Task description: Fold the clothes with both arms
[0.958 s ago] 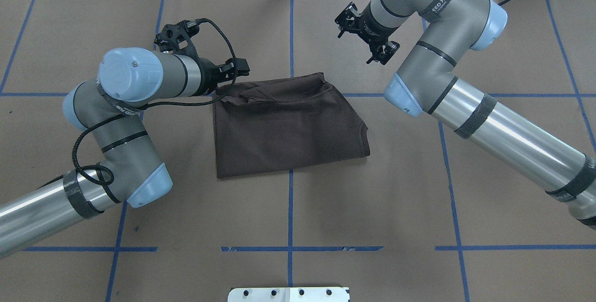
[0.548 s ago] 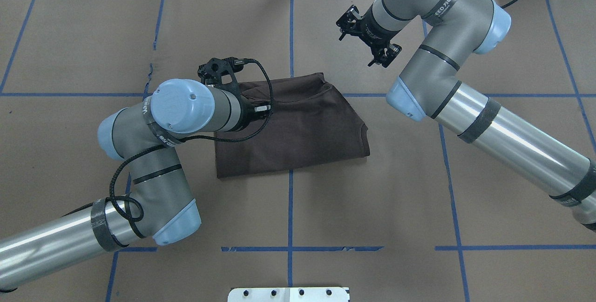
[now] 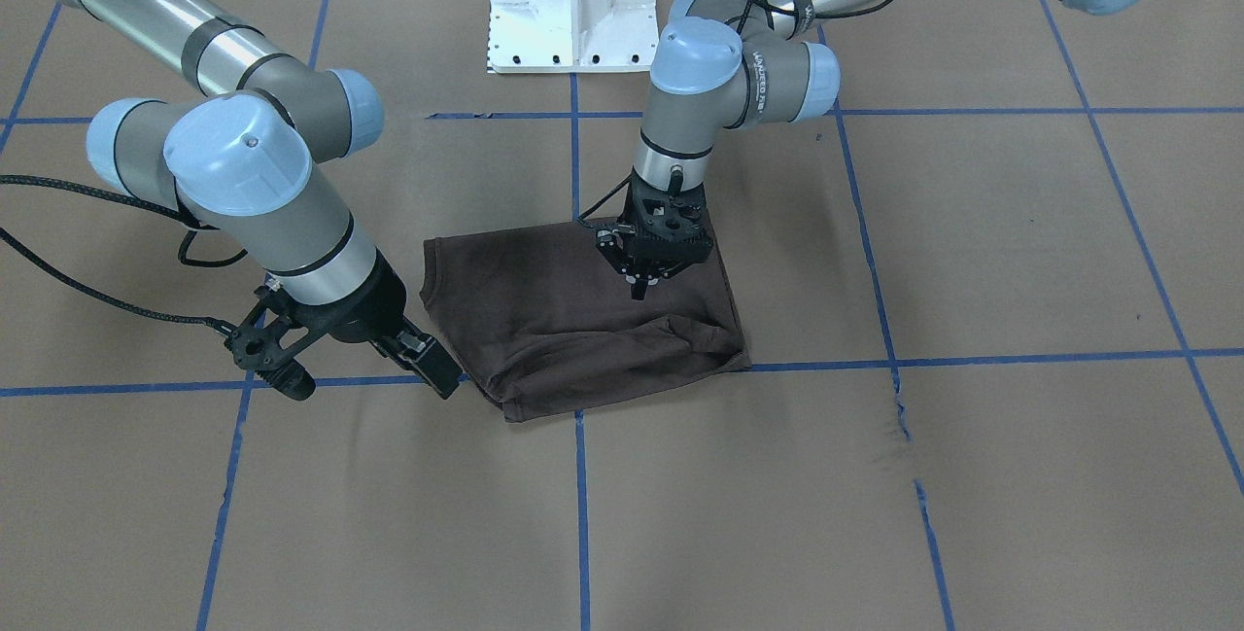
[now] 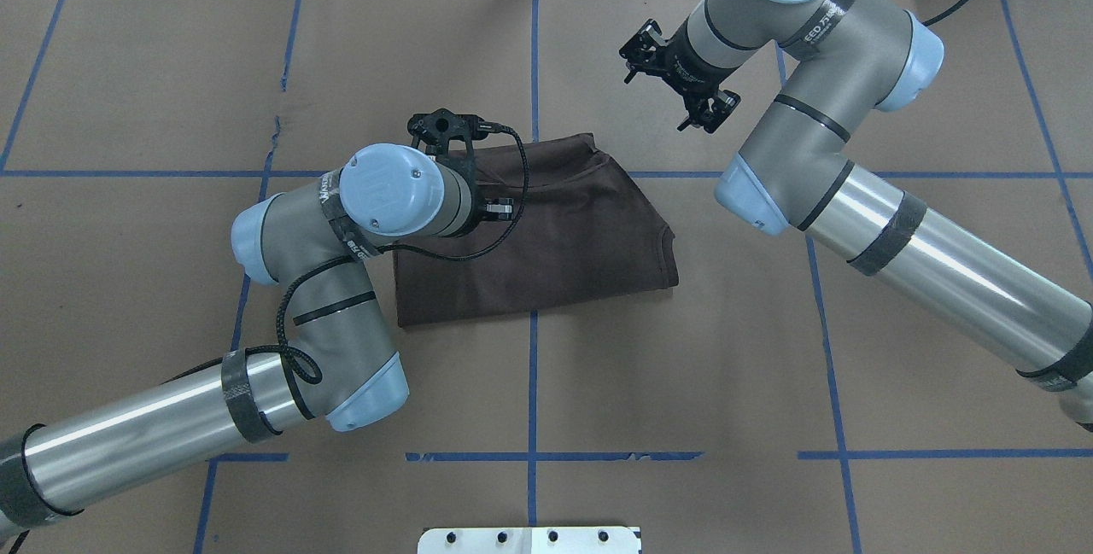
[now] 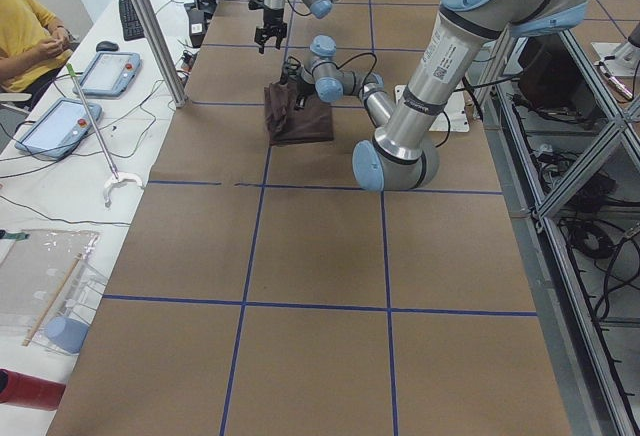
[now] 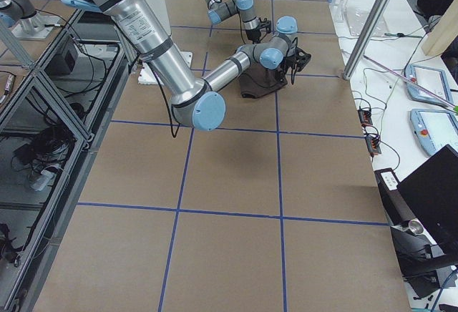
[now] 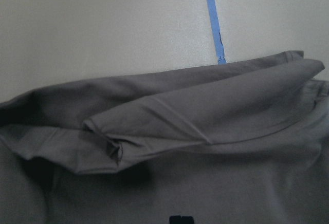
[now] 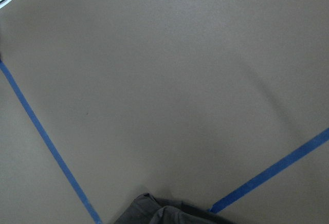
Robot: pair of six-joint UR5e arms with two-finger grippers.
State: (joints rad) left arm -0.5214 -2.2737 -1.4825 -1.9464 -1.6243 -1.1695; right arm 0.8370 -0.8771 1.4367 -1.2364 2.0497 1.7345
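Tape lines (image 3: 972, 359) cross the brown paper (image 3: 972, 223) around the folded T-shirt (image 3: 544, 310). The left gripper (image 3: 639, 291) hangs above it, the right gripper (image 3: 439, 378) just beside its edge. The left gripper is shut, the right gripper wide open.

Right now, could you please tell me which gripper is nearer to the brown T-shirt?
Left. The left gripper hangs directly over the T-shirt, above its folded cloth. The right gripper is off the T-shirt, just beside one corner.

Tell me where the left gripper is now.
In the front-facing view, the left gripper hangs right of centre, pointing down over the view's-right half of the brown T-shirt, on the robot's side of its bunched fold.
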